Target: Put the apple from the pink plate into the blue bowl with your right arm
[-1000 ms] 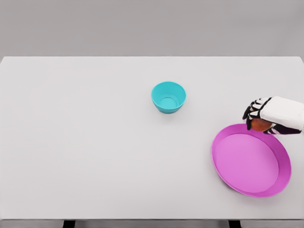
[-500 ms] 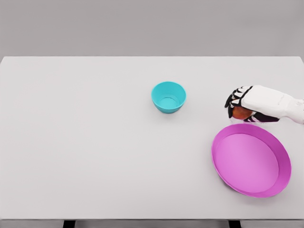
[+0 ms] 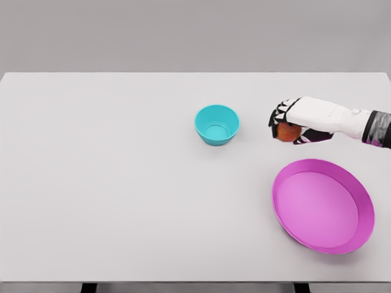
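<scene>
the right hand (image 3: 292,122), fingers curled around the round reddish apple (image 3: 287,132), hangs over bare white counter (image 3: 110,183) between the round blue bowl (image 3: 217,124) and the shallow pink plate (image 3: 322,205).

I am looking down on a wide white desk (image 3: 122,183) that is filling most of the frame, from the left edge to the right edge. Its far edge is running straight across the upper part of the frame, and above it a plain grey wall (image 3: 195,33) is taking up the top strip. The light is falling evenly and softly, leaving only faint shadows on the desk. Along the bottom edge, two dark desk legs (image 3: 88,287) are showing at lower left and lower right.
</scene>
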